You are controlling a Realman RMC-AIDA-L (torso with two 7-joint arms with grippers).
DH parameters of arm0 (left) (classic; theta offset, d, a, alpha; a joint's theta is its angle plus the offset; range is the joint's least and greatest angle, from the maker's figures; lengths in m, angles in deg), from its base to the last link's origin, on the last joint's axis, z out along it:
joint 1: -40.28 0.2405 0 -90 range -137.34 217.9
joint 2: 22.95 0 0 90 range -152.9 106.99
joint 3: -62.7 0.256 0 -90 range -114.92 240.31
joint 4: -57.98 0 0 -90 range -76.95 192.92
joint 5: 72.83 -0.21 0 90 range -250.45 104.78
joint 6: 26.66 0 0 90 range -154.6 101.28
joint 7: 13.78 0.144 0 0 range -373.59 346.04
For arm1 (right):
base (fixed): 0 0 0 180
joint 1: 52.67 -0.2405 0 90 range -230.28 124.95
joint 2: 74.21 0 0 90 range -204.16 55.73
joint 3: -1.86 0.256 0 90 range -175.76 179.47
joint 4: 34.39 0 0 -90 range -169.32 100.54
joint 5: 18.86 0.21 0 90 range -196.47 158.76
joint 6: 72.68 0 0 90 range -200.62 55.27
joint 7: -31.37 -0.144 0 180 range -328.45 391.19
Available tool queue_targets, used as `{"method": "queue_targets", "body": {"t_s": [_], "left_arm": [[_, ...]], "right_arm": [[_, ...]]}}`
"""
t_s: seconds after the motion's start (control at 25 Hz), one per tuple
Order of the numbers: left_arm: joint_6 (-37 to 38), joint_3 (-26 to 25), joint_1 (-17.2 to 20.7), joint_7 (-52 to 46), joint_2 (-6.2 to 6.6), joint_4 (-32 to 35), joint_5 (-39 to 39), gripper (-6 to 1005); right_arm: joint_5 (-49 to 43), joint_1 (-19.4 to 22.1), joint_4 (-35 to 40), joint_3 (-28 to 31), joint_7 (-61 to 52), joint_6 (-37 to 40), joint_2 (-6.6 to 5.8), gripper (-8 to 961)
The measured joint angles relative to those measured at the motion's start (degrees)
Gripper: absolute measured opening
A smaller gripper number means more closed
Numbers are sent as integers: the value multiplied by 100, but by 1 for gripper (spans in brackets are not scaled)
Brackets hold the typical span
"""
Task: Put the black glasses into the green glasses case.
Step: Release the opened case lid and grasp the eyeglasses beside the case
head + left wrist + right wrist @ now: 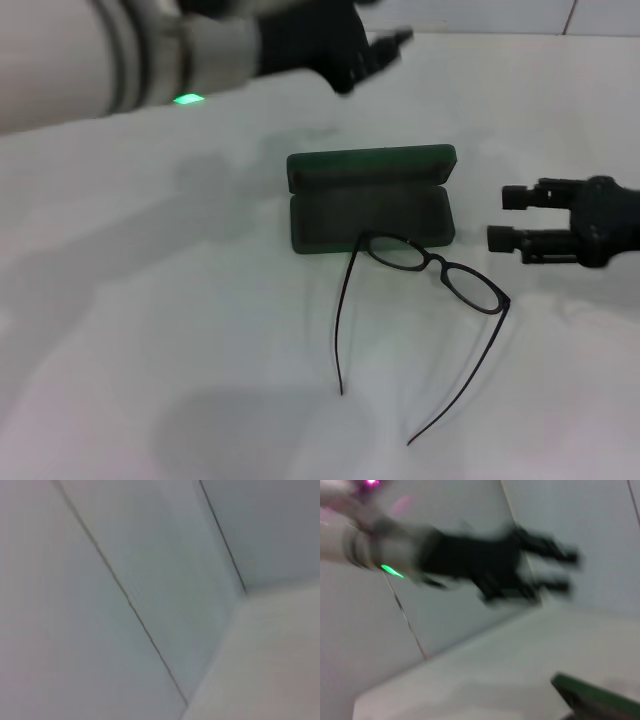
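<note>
The green glasses case (368, 165) lies open on the white table, lid tipped back, lining facing up. Its edge also shows in the right wrist view (594, 697). The black glasses (436, 263) lie unfolded just in front of the case. One lens overlaps the case's front right corner and both temple arms point toward me. My right gripper (508, 219) is open and empty, low over the table right of the case, fingers pointing at it. My left gripper (378, 48) is raised beyond the case, open and empty. It also shows in the right wrist view (568, 571).
The white table (180, 330) spreads around the case and glasses. A tiled wall stands behind the table's far edge (150, 580). The left wrist view shows only wall and table surface.
</note>
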Motion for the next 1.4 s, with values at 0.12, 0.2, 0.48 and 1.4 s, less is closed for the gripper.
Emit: {"method": "queue_targets", "body": {"t_s": [0.12, 0.2, 0.48, 1.4], "left_arm": [[-29, -141, 543, 748, 2, 164, 1224, 412], [-26, -149, 865, 1300, -3, 122, 1935, 412], [144, -182, 1795, 2692, -3, -430, 3837, 405], [5681, -3502, 933, 4841, 54, -5038, 6296, 402]], "right_arm": [[-549, -311, 490, -291, -971, -146, -44, 765], [-1013, -604, 594, -403, -1528, -209, -80, 754], [-2550, -1712, 557, -975, -2723, -341, 39, 742], [-2786, -2875, -550, -2545, -3660, -1469, 96, 352]]}}
